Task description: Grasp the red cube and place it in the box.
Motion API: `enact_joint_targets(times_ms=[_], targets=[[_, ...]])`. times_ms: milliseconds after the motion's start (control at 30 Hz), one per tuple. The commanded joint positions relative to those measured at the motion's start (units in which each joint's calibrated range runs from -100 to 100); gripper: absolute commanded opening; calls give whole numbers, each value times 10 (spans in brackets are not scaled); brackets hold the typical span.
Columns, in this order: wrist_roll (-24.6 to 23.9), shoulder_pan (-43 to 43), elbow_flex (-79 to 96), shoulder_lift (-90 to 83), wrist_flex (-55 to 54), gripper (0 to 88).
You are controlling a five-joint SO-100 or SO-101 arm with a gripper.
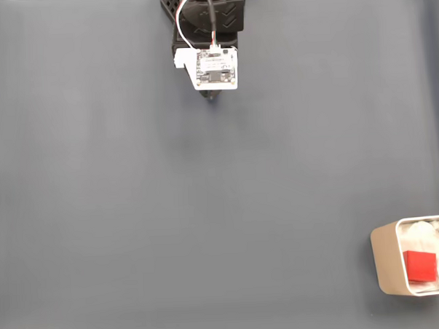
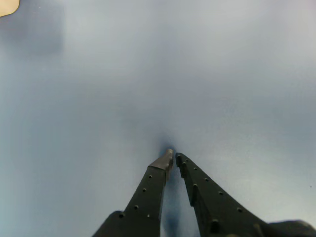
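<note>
Red cube (image 1: pixel 420 266) lying inside the box (image 1: pixel 385 259), on white padding (image 1: pixel 425 237), at about four o'clock in the fixed view. Box beige, rounded at the corners, thin-walled, cut off by the right edge of that view. Around it, plain grey tabletop (image 1: pixel 207 209), with a pale strip along the far edge at twelve o'clock. Well apart from the box, at twelve o'clock, black arm (image 1: pixel 206 16) folded close to its base, with a white circuit board (image 1: pixel 216 68) facing up and white and black cables looping above it. In the wrist view, pincer (image 2: pixel 173 157) entering from six o'clock, its two black studded fingers (image 2: pixel 148 192) pressed nearly together at the tips, nothing between them, tips low over bare tabletop with a dark shadow just under them. Beige corner at eleven o'clock in the wrist view, too little of it showing to name.
</note>
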Motion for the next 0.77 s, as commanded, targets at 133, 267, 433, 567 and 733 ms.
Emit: enact_joint_targets(times_ms=[133,267,433,567,733], targets=[[20,-1,5,-1,23,46],[20,3,5,-1,23,46],[20,3,5,-1,23,46],[20,3,5,-1,23,46],[20,3,5,-1,23,46]])
